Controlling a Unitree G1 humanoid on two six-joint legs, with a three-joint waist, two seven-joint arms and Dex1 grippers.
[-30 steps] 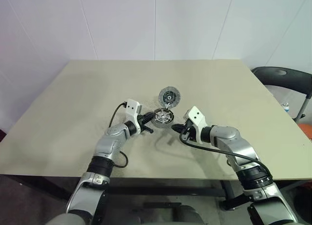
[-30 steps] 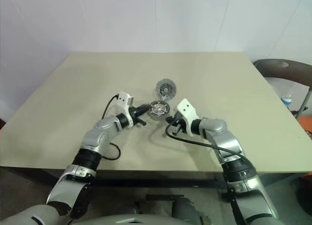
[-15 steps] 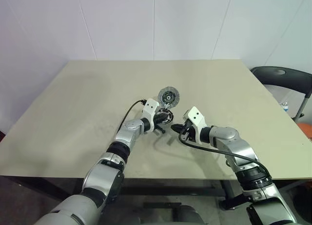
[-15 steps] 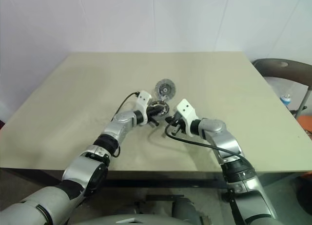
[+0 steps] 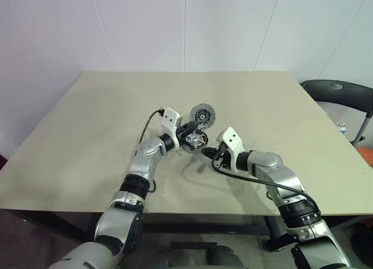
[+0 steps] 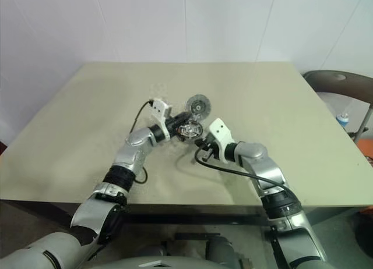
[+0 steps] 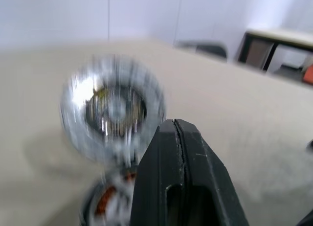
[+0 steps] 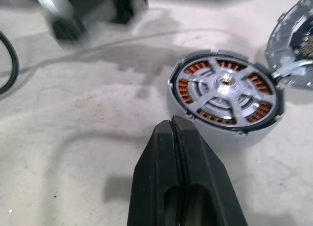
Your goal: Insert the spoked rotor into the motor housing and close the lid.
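Right, from my console I see both claws pressed fully closed with nothing between their black fingers. The left claw (image 5: pixel 187 131) hangs above the beige bench (image 5: pixel 87 135), its closed tips just short of the lid (image 5: pixel 202 115), a round grey metallic disc with fine ribs and a dark centre hub. That lid stands tilted up on edge, joined at its rim to the motor housing (image 8: pixel 224 94), and in the left wrist view it sits blurred straight ahead of the fingers (image 7: pixel 183 167). The motor housing, a small round shallow cup with copper-brown windings, rests flat on the bench just below and beyond the left claw, between the two claws. Inside it I can see a silvery spoked piece with a bright centre lying over the windings; I take it for the spoked rotor (image 8: pixel 230 86) already seated, though its colour reads pale, not black. The right claw (image 5: pixel 208 154) points down toward the bench just short of the housing's near wall, tips close to it but apart.
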